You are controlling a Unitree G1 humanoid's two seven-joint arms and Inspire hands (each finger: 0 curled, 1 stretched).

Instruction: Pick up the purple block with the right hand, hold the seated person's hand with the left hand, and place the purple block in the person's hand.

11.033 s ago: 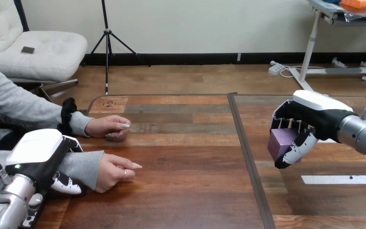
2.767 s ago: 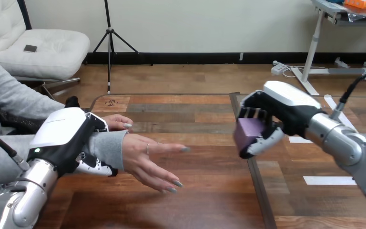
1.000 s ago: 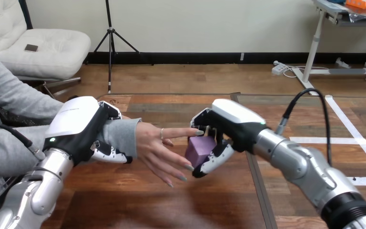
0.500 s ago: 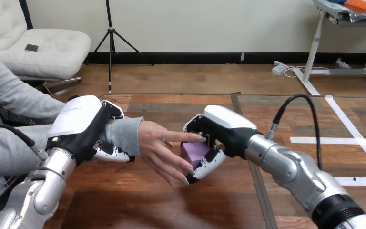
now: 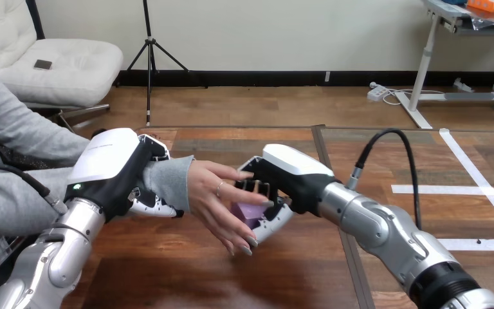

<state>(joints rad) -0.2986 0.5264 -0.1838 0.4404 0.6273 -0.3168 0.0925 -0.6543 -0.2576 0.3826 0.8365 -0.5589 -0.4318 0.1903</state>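
The purple block (image 5: 249, 213) sits inside my right hand (image 5: 282, 181), whose fingers and thumb are curled round it above the table's middle. The person's hand (image 5: 222, 201) is lifted off the table with its fingers spread. Those fingers lie across the front of the block and my right hand, hiding most of the block. My left hand (image 5: 112, 168) is at the left, its fingers curled round the person's grey-sleeved wrist (image 5: 167, 183).
The wooden table (image 5: 186, 273) has a dark seam (image 5: 344, 225) running front to back right of centre. White tape strips (image 5: 479, 244) lie on its right half. My right forearm (image 5: 392, 238) crosses the seam.
My right hand has moved left with the block into the person's spread fingers, which now overlap it. My left hand stays on the wrist.
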